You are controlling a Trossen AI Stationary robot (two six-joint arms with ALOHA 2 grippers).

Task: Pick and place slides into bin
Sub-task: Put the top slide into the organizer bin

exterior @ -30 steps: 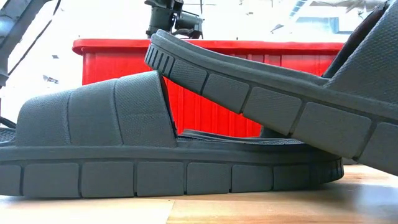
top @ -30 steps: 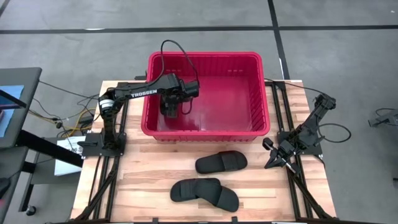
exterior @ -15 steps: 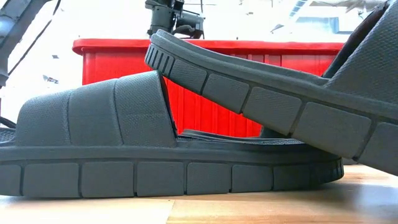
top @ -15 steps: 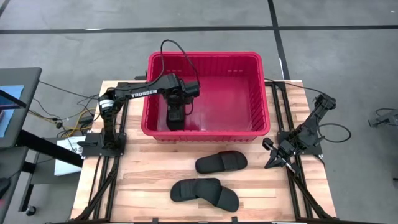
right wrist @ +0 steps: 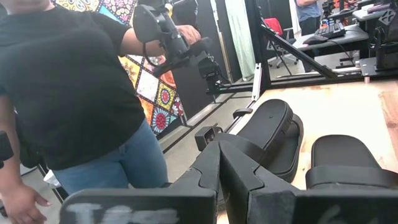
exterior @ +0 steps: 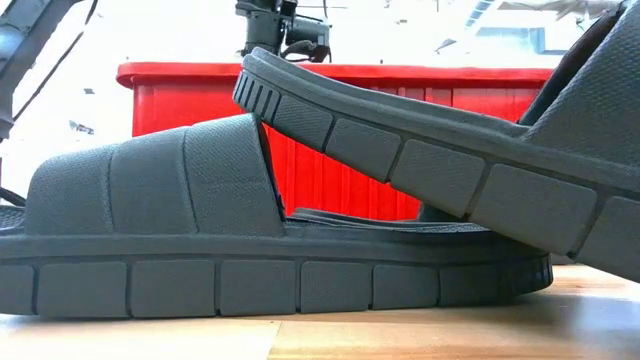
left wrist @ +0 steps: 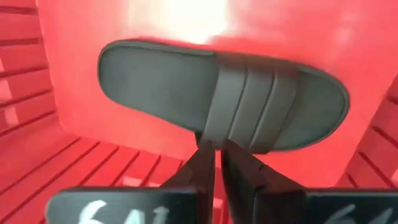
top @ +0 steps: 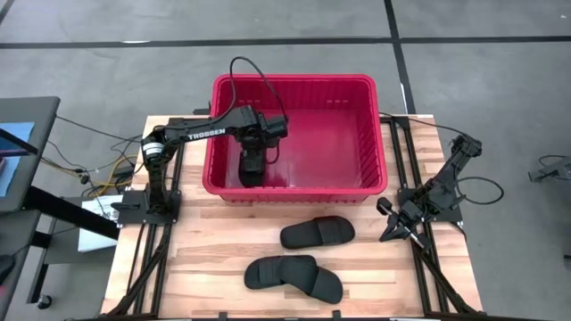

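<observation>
The left claw (left wrist: pixel 214 155) was down inside the large red ribbed plastic bin (top: pixel 373 134), pinching the strap edge of one black rubber slide sandal (left wrist: pixel 224 96); three more black slides (top: pixel 317 234) lay on the wooden table (top: pixel 205 259) in front of the bin. The right claw (right wrist: pixel 219 149) rested clenched and empty at the table's right edge.

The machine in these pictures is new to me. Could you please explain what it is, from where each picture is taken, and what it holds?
It is a robot: two dark arms at a wooden table, each ending in a two-finger gripper. The high view looks straight down. The low view sits at table height, so the loose slides fill it. Each wrist view looks past one arm's own fingers. The left gripper reaches into the red bin and pinches the strap of one black slide. Three loose slides lie on the table outside the bin: one alone, two overlapping. The right gripper is shut and empty, parked at the table's right edge. Its camera also sees a person beyond the table.
</observation>
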